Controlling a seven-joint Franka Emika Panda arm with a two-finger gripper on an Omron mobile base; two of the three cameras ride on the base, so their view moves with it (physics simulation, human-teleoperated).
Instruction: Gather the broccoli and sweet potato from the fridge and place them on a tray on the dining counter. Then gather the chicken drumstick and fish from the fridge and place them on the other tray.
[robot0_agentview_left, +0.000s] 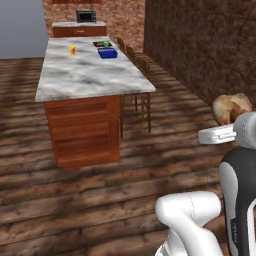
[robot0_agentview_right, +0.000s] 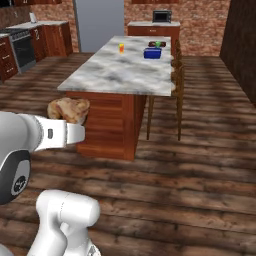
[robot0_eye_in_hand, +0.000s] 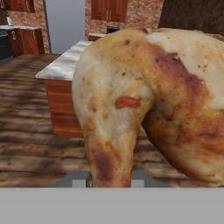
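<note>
The gripper (robot0_eye_in_hand: 109, 178) is clamped on the browned, bumpy chicken drumstick (robot0_eye_in_hand: 148, 100), well short of the marble desk (robot0_agentview_right: 125, 70), where a blue tray (robot0_agentview_right: 152, 53) sits at twelve o'clock.

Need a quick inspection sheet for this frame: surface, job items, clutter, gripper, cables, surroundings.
Surface: marble dining counter, mostly bare at its near end.
Job's things: chicken drumstick held up in the air, short of the counter; dark tray at the far end with something green on it. Second tray: the blue one on the far half of the counter. Fish: nothing seen.
Clutter: small orange-yellow item on the far half of the counter.
Grippers: gripper shut on the drumstick, fingers either side of its narrow end.
Cables: nothing seen.
Surroundings: wood plank floor, brick walls, stools along the counter's right side, microwave on the back counter, oven at left.
</note>
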